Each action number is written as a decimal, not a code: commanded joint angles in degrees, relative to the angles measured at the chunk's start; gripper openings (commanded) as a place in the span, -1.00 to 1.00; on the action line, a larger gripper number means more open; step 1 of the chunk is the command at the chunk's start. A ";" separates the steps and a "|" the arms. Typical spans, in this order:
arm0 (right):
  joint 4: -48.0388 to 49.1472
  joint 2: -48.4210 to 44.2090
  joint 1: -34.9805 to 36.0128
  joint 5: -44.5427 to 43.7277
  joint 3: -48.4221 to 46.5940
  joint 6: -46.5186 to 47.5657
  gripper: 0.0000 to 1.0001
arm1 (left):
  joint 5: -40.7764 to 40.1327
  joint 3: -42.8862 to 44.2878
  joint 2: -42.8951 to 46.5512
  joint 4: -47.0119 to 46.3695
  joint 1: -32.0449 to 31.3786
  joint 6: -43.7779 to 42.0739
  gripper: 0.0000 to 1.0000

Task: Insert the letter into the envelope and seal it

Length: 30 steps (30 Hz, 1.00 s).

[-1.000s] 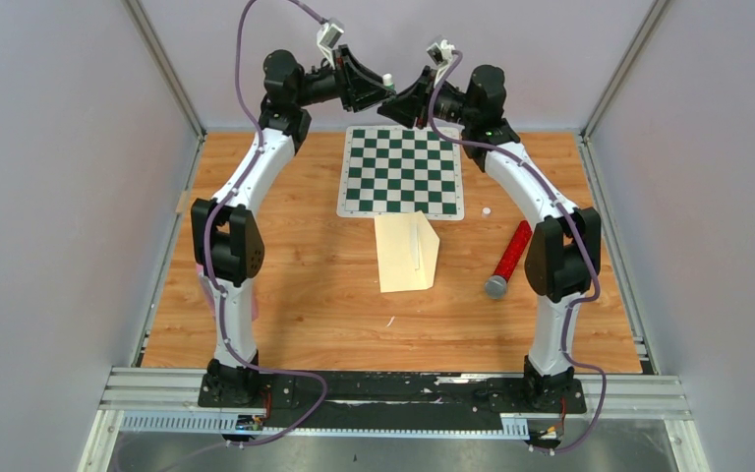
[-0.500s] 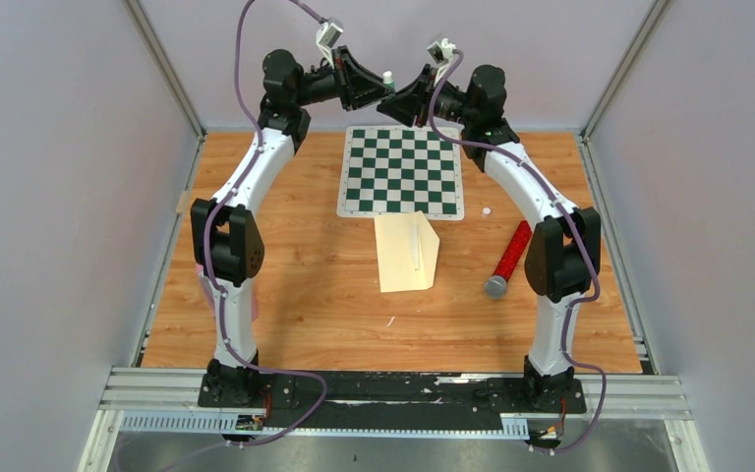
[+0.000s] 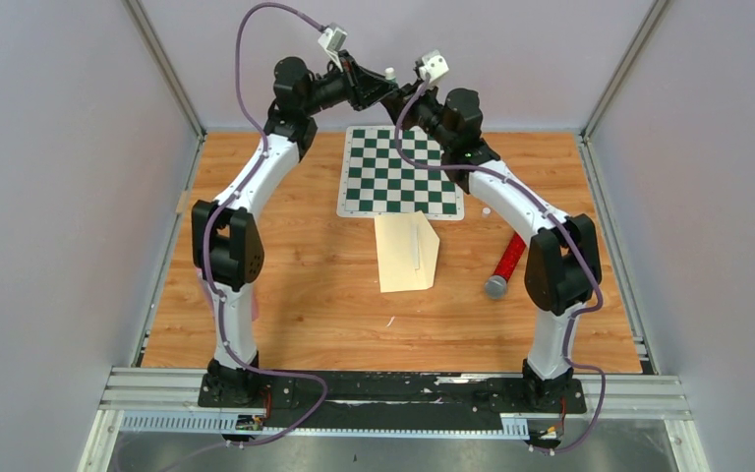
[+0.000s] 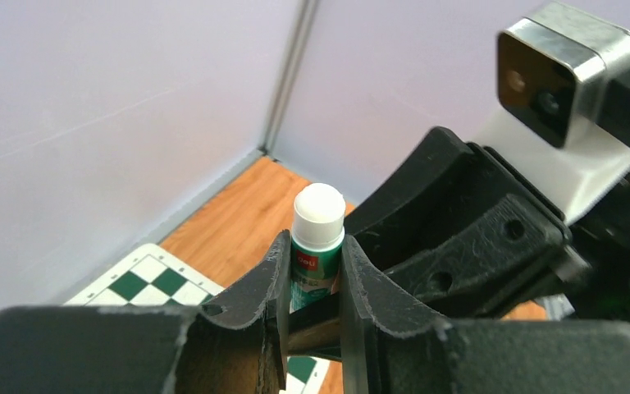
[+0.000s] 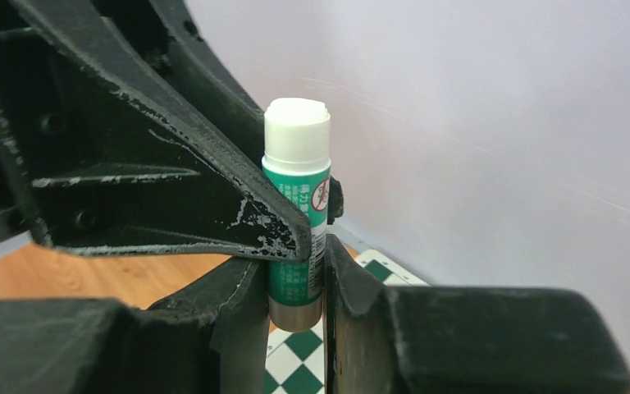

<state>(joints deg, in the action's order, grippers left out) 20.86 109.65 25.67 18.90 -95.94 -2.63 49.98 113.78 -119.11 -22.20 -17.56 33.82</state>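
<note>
The cream envelope (image 3: 405, 256) lies flat on the wooden table just in front of the chessboard, with a thin white strip (image 3: 418, 244) on it. The bordered letter does not show as a separate sheet. Both grippers are raised high over the board's far edge and meet on a green glue stick with a white cap (image 3: 389, 74). My left gripper (image 4: 312, 267) is shut on the stick's upper body (image 4: 317, 238). My right gripper (image 5: 294, 283) is shut on the stick's lower body (image 5: 297, 246), and the left fingers (image 5: 172, 180) cross in front of it.
The green-and-white chessboard (image 3: 401, 169) lies at the back middle. A red cylinder with a grey end (image 3: 507, 258) lies right of the envelope. A small white bit (image 3: 487, 210) and a white scrap (image 3: 390, 321) lie on the wood. Grey walls enclose the table.
The right arm has swung left and slightly down, keeping its gripper on the glue stick held by the left gripper. The left gripper has lowered slightly. The envelope has not moved.
</note>
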 commanded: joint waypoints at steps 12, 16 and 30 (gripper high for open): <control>-9.87 -4.42 -3.32 20.50 -3.97 -3.01 0.21 | -6.72 -5.34 6.75 -4.53 -0.69 -0.38 -1.00; -10.40 -4.13 -9.51 39.32 -4.66 -7.62 0.31 | 1.91 -3.80 6.14 -7.59 0.98 1.21 -1.00; 6.97 4.78 -11.01 52.53 -10.48 -21.11 0.16 | 17.03 1.95 2.06 -11.56 1.92 7.08 -1.00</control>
<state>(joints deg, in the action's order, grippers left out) 21.06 111.77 12.71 67.16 -102.08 -18.96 64.23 113.32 -116.44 -31.51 -15.40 39.40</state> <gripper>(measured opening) 0.585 0.290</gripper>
